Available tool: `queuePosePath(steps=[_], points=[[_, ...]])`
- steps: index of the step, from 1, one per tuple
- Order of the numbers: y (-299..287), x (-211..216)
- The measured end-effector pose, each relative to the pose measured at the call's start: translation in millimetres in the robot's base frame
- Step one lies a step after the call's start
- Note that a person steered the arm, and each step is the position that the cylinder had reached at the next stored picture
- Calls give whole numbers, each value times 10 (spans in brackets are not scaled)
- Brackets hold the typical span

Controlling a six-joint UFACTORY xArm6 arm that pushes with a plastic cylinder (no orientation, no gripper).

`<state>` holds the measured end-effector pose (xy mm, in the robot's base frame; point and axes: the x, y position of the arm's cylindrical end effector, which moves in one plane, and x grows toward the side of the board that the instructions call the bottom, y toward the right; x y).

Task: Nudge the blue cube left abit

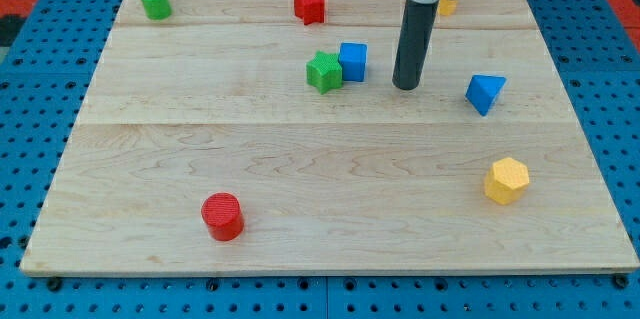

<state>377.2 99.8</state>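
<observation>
Wide wooden desk [300, 189] fills my screen, sitting on a blue pegboard, and the arm comes down from the desk's far edge, right of centre. There is no hand on this rig to open or close, only the dark rod, and my tip [406, 87] is planted on the desk just to the right of the blue cube [353, 61], with a narrow strip of bare wood between them, so not touching as far as I can tell. The blue cube sits in the far half of the desk, a little right of centre, and pressed against its left side is the green star-shaped block [324, 72]; those two look to be touching. That matters: as I judge it, a push left will carry the green one along or turn the cube. Going down in size now: the yellow hexagonal block [506, 180] is near the right edge toward the near corner, the red cylinder [223, 216] is near the near edge on the left, the blue wedge-like block [484, 92] is toward the right edge, well apart from my tip. A red star-shaped block [310, 4] sits by the far edge, a green block [155, 1] in the far left corner, and a sliver of yellow block [447, 5] peeks from behind the arm. Progress, as I read it: I am lined up on the correct side, the nudge itself is not yet made.
</observation>
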Motion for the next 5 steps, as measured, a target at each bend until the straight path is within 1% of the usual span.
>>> queuePosePath(steps=[1, 3, 4, 5], points=[[121, -282], [194, -482], [80, -494], [74, -672]])
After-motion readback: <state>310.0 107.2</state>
